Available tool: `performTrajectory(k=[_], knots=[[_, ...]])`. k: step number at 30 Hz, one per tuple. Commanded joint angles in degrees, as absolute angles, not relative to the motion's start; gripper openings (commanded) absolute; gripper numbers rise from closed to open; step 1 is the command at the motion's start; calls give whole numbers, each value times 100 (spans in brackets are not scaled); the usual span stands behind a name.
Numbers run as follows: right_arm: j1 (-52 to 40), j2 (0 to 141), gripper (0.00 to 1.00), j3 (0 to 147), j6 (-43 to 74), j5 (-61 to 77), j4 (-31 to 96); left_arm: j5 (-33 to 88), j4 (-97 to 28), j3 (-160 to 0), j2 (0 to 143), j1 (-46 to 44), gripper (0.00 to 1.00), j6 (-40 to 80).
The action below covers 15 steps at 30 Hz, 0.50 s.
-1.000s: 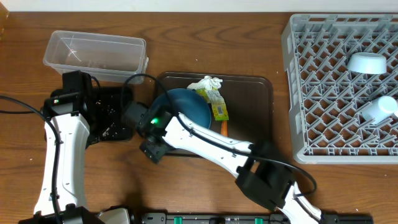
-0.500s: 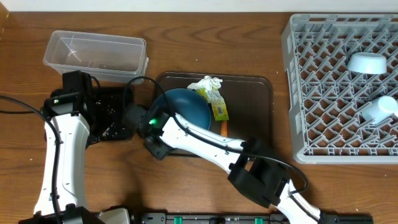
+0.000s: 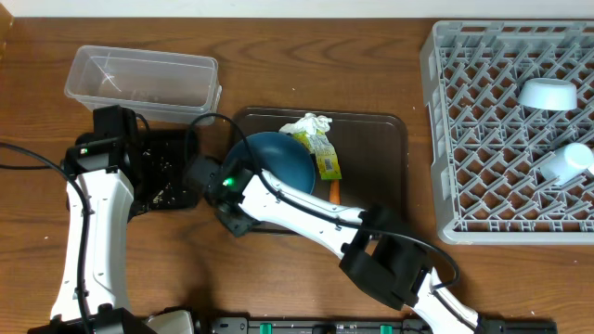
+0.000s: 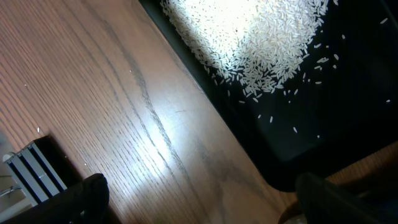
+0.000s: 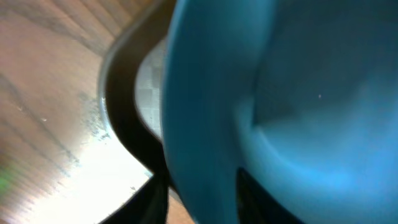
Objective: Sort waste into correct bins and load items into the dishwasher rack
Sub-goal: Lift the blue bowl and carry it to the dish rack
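The dark blue dish (image 3: 278,158) rests on the brown serving tray (image 3: 380,158). My right gripper (image 3: 232,193) is at its lower-left rim. In the right wrist view the dish (image 5: 298,93) fills the frame, and my right gripper (image 5: 202,199) is shut on its rim, one finger on each side. A white tissue (image 3: 308,123), a green-yellow wrapper (image 3: 323,156) and a carrot (image 3: 334,192) lie beside the dish. My left gripper (image 4: 202,196) hangs open over bare table next to the black tray (image 4: 348,124), which holds rice (image 4: 261,43).
A clear tub (image 3: 139,79) stands at the back left, behind the black tray (image 3: 172,148). The grey rack (image 3: 430,139) at the right holds a white bowl (image 3: 548,94) and a white cup (image 3: 566,163). The right arm stretches across the table's front.
My right gripper has slid in onto the dish's lower-left rim and its jaws have narrowed onto it. The left arm has not moved.
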<state>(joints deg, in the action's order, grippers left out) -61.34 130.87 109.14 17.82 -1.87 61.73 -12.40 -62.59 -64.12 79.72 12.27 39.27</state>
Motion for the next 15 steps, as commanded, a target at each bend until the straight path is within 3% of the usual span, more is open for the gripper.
performTrajectory(k=[1, 7, 11, 15], knots=[[-6143, 13139, 24, 10753, 1975, -298, 6125, -1313, -6276, -6495, 7972, 1253, 99, 4016], [-6141, 13139, 15, 10718, 1975, -296, 6051, -1313, -6276, -6495, 7972, 1253, 99, 4016], [-6141, 13139, 2, 10718, 2023, -296, 6040, -1313, -6274, -6495, 7972, 1253, 99, 4018], [-6139, 13139, 1, 10720, 2067, -296, 6031, -1313, -6276, -6495, 7972, 1253, 99, 4016]])
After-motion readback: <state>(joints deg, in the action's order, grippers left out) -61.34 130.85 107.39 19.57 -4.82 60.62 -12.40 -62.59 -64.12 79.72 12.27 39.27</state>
